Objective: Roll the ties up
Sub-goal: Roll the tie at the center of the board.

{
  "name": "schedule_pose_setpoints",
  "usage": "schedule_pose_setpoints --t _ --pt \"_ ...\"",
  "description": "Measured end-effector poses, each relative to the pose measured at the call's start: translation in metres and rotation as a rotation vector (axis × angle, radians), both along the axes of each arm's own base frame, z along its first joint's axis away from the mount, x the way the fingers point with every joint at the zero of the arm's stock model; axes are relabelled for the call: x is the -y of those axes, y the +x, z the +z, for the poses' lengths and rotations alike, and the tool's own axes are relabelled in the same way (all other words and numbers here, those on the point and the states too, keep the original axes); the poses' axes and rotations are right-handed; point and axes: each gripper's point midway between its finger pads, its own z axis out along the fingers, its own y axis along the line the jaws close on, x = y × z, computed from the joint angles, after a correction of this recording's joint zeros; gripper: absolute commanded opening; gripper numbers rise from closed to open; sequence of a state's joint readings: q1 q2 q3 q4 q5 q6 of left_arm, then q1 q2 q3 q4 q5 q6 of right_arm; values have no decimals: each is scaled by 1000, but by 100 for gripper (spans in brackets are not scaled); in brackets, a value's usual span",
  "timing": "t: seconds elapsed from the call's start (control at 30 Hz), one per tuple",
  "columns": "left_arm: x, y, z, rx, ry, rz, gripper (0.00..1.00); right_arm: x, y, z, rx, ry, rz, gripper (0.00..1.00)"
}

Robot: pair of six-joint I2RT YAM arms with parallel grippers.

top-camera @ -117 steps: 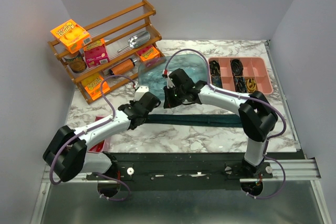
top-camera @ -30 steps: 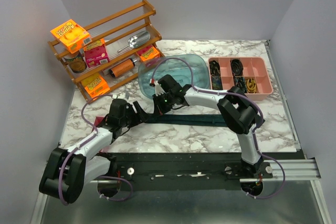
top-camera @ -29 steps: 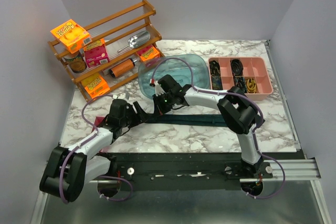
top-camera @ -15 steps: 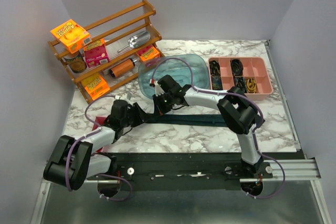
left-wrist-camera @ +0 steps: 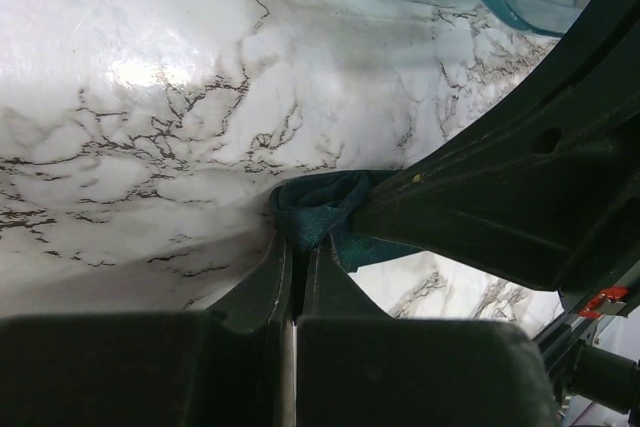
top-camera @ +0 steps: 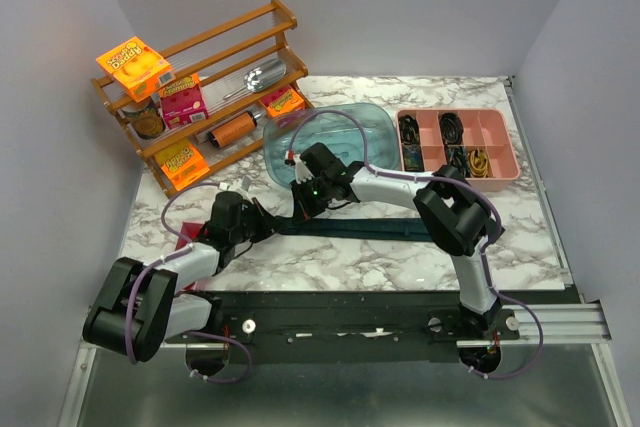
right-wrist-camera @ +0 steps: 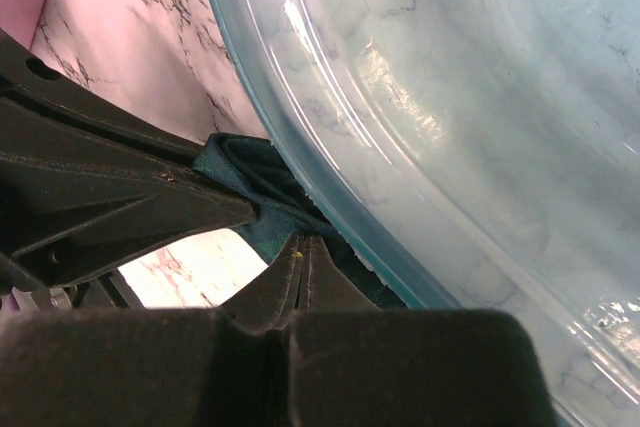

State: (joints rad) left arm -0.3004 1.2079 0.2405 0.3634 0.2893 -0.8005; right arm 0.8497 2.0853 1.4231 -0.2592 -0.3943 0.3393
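Your left claw [left-wrist-camera: 298, 247] is clenched on the tie [left-wrist-camera: 318, 209], pinching a small bunched fold at its end. You see that end in the middle of the left wrist view, lying on the marble surface [left-wrist-camera: 150, 97]. From above, the rest of the tie lies flat in a long dark line across the middle of the frame, just below the blue tub [top-camera: 375, 132]. Your right claw [right-wrist-camera: 302, 247] is clenched too, with its tips right at the cloth beside the tub's edge. You cannot tell if it nips the cloth or only presses on it. The two claws are very close together.

It looks like you are at the start of the roll. The end is folded over, but there is no round roll yet. Next, you need to turn that pinched end over and over along the tie, keeping it tight and straight. Take care that the claws do not bump and that the tub does not get pushed.

On the wooden rack [top-camera: 280, 22] at the upper left, the top orange box [top-camera: 133, 62] seems to say "Scrub Daddy". The other boxes have writing too small to read.
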Motion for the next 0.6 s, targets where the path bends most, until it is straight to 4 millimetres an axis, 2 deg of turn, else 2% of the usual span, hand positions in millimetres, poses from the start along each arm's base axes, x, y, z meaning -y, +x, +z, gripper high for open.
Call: schedule_pose_setpoints --t 0.37,0.6 --pt "-3 -1 9 9 55 -32 0 0 0 0 0 0 0 0" --pt "-8 5 24 36 128 -36 0 4 -4 -3 -14 -20 4 0"
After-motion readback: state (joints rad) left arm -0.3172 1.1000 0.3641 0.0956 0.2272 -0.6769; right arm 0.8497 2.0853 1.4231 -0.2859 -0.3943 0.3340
